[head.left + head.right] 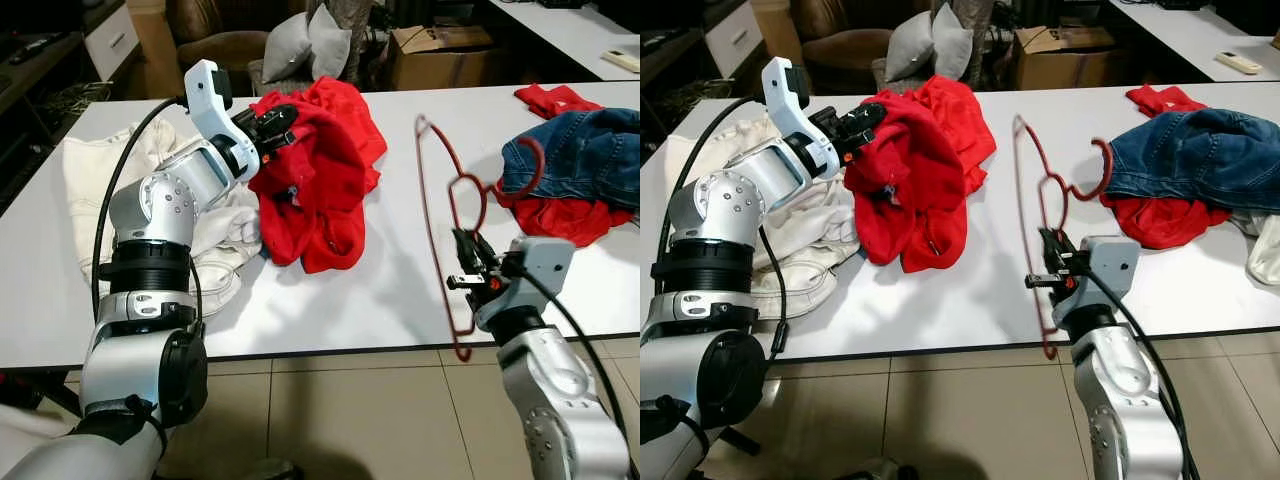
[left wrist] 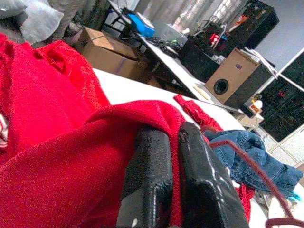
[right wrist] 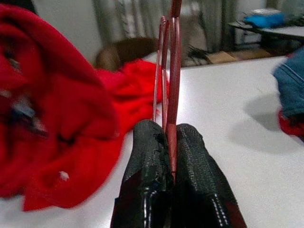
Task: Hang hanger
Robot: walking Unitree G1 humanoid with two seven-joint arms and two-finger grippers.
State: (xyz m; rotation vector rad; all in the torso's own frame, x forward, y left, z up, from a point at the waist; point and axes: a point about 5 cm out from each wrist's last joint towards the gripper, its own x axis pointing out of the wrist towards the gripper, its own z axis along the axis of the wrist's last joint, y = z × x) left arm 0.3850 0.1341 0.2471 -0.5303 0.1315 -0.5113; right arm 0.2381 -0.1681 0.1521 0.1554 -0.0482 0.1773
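A dark red wire hanger stands upright over the white table, its hook curling toward the jeans. My right gripper is shut on its shoulder below the hook; the right wrist view has the red hanger pinched between the black fingers. My left gripper is shut on the upper edge of a red garment, lifting it partly off the table. In the left wrist view the red garment wraps over the fingers.
White clothing lies under my left arm. Blue jeans on red cloth lie at the table's right. Behind the table are a cardboard box, cushions and an armchair. Tiled floor lies below the front edge.
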